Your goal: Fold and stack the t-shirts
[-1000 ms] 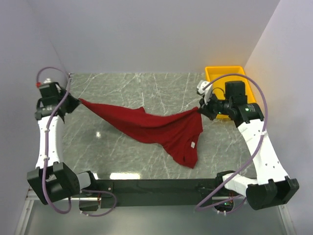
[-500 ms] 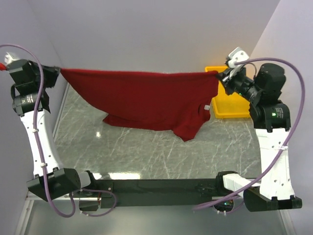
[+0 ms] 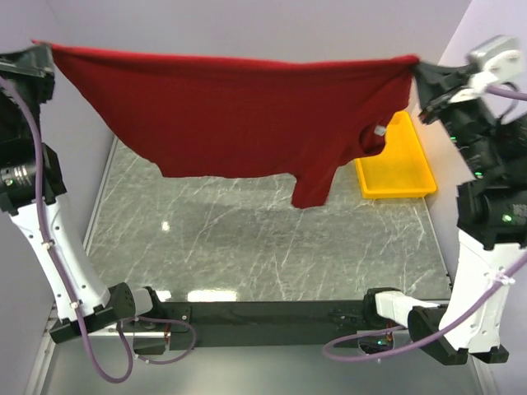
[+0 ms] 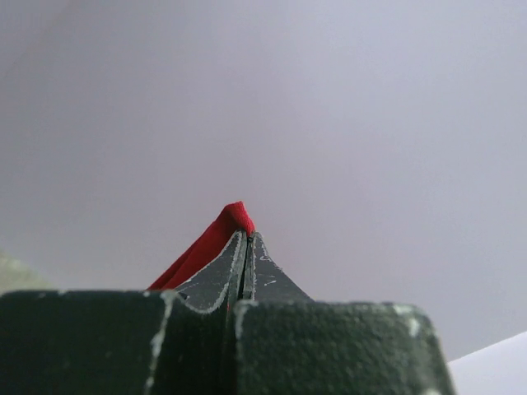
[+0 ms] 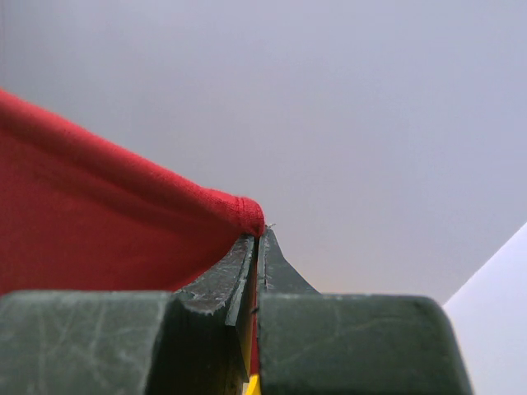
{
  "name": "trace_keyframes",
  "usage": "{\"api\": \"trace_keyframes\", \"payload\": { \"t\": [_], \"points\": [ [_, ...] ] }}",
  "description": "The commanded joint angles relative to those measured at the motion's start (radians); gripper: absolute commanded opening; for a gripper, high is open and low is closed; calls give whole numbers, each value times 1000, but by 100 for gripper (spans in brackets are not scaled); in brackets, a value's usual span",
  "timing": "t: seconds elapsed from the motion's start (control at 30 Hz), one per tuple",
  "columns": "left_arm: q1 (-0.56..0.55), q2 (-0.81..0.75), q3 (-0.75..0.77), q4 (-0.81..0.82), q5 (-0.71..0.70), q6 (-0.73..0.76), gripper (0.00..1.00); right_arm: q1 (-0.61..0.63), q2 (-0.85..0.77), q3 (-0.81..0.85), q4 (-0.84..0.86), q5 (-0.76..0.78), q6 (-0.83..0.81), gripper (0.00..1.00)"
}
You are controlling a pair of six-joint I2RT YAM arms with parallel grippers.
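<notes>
The dark red t-shirt (image 3: 230,115) hangs stretched in the air high above the marble table (image 3: 263,247), held by its two upper corners. My left gripper (image 3: 39,51) is shut on the shirt's left corner, which shows as a red fold (image 4: 230,222) at the fingertips in the left wrist view. My right gripper (image 3: 416,67) is shut on the right corner, and its hem (image 5: 239,210) shows in the right wrist view. A sleeve hangs lowest at the middle right (image 3: 311,185). The white tag (image 3: 379,129) shows near the collar.
A yellow plastic tray (image 3: 399,169) stands at the back right of the table, partly behind the hanging shirt. Grey walls close in the back and both sides. Both arms reach high, near the walls.
Both grippers rose and spread apart with the shirt. It went from lying draped on the table to hanging fully off it, stretched wide near the top of the view.
</notes>
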Motion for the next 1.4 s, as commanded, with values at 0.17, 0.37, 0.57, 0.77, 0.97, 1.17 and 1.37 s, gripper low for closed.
{"api": "trace_keyframes", "payload": {
  "t": [0.17,0.37,0.57,0.77,0.97,1.17,1.37],
  "points": [
    [10,-71,166,112,-223,8,1,-13,68,337,136,64,162,0],
    [10,-114,175,118,-310,54,1,-14,80,417,113,42,208,0],
    [10,-119,50,109,-268,42,1,-14,-25,104,169,30,214,0],
    [1,-163,-280,158,-153,29,0,-14,-110,-358,257,-10,227,0],
    [-56,-182,-677,231,-131,106,1,-10,-122,-738,439,-50,219,0],
    [-123,-58,-967,410,-157,186,1,15,74,-993,623,-30,221,0],
    [-206,267,-931,498,-228,220,1,94,416,-912,702,93,191,0]
  ]
}}
